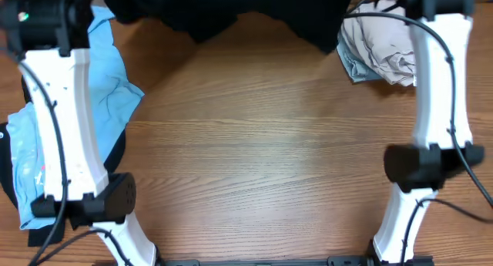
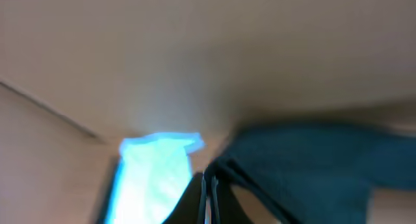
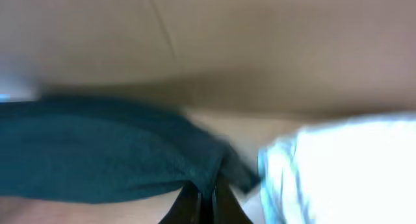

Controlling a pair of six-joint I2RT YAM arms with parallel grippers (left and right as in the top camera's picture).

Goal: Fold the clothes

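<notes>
A black garment (image 1: 231, 11) of the clothes hangs in the air between my two grippers, partly cut off by the top of the overhead view. In the blurred left wrist view my left gripper (image 2: 207, 195) is shut, with the dark cloth's (image 2: 312, 165) edge pinched at its tips. The right gripper (image 3: 208, 195) is likewise shut, and a fold of the same dark cloth (image 3: 104, 149) runs down between its fingers. Both sets of fingertips are hidden in the overhead view, near the top corners.
A light-blue printed tee (image 1: 108, 89) sprawls under the left arm (image 1: 65, 119) at the table's left edge. A beige and grey heap (image 1: 381, 46) sits at the back right beside the right arm (image 1: 435, 89). Bare wooden tabletop (image 1: 262, 158) fills the middle.
</notes>
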